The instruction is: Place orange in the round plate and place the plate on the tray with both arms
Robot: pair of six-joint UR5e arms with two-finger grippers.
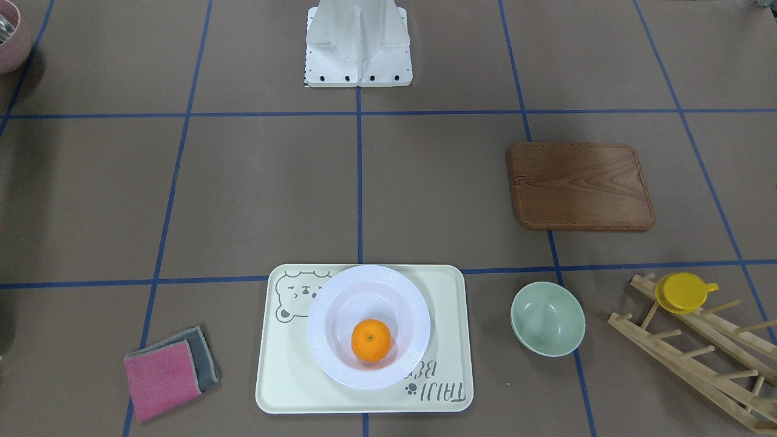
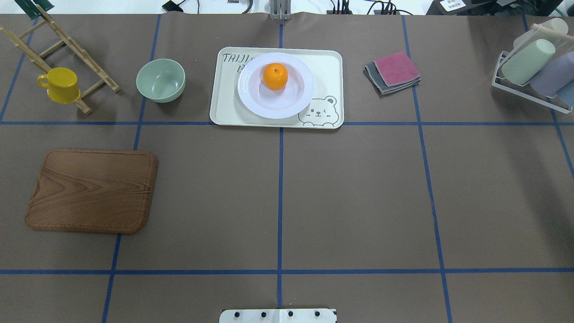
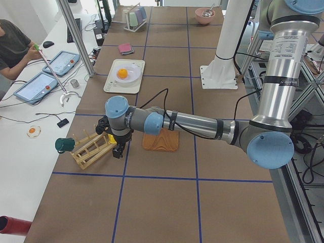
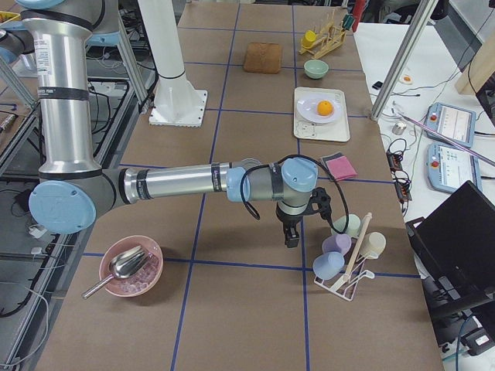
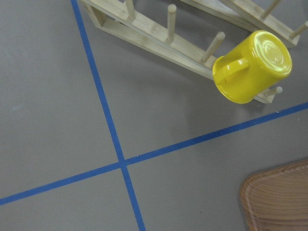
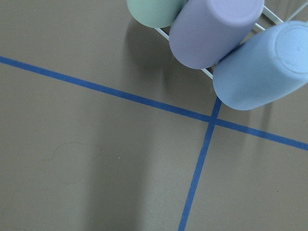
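The orange [image 1: 371, 340] [image 2: 275, 76] lies inside the white round plate [image 1: 328, 315] [image 2: 255, 96]. The plate rests on the cream tray [image 1: 285, 376] [image 2: 224, 107] with the bear drawing, at the table's far edge. Both arms are off to the table's ends, well away from the tray. Only the exterior left view shows my left gripper [image 3: 117, 151], raised near the wooden rack. Only the exterior right view shows my right gripper [image 4: 289, 238], next to the cup rack. Both grippers are open. Neither wrist view shows its fingers.
A brown wooden board [image 2: 92, 190] lies on the left. A pale green bowl [image 2: 161, 80] and a yellow cup [image 2: 60, 84] on a wooden rack [image 2: 67, 45] sit left of the tray. Folded cloths [image 2: 393, 72] and a cup rack [image 2: 533, 67] are on the right. A person [image 3: 12, 45] sits at the side table.
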